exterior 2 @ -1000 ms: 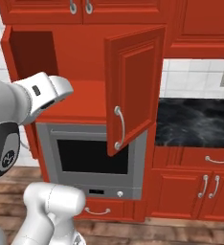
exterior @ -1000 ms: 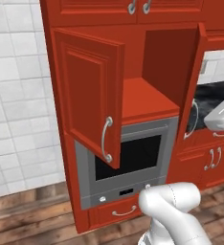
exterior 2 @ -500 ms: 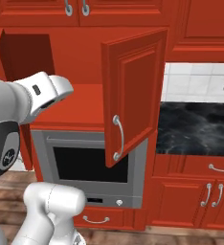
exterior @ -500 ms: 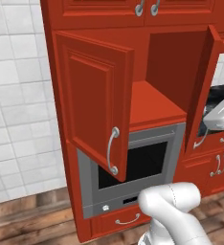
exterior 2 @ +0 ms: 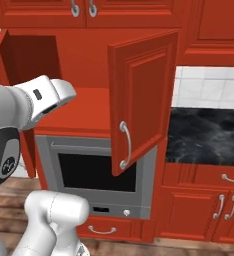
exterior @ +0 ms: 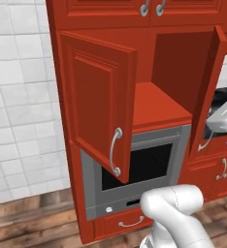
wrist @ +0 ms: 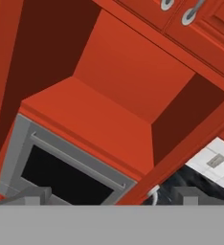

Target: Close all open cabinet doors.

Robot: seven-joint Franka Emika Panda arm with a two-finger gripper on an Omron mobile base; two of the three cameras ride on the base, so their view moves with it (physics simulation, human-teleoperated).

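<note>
Two cabinet doors stand open on one red cabinet above the oven. In the left base view the left door [exterior: 98, 106] swings out toward me with its silver handle [exterior: 114, 152] low on its free edge, and the right door [exterior: 207, 92] shows edge-on. From the right base view the right door [exterior 2: 141, 100] faces me and the left door [exterior 2: 0, 60] sits at the far left. My gripper [wrist: 111, 195] is open, its fingertips [wrist: 37, 194] wide apart with nothing between them. It points into the bare cabinet inside [wrist: 128, 91], apart from both doors.
A grey oven [exterior: 139, 167] with dark glass sits under the open cabinet, with a red drawer [exterior: 130, 223] below it. Closed upper doors [exterior: 152, 7] lie above. A black countertop [exterior 2: 206, 135] and closed lower cabinets [exterior 2: 209, 210] are to the right, a white tiled wall [exterior: 18, 97] to the left.
Both base views have drawn a little closer to the cabinet, so the camera moved with the base. Both doors stay open at the same angle. The gripper stays open.
</note>
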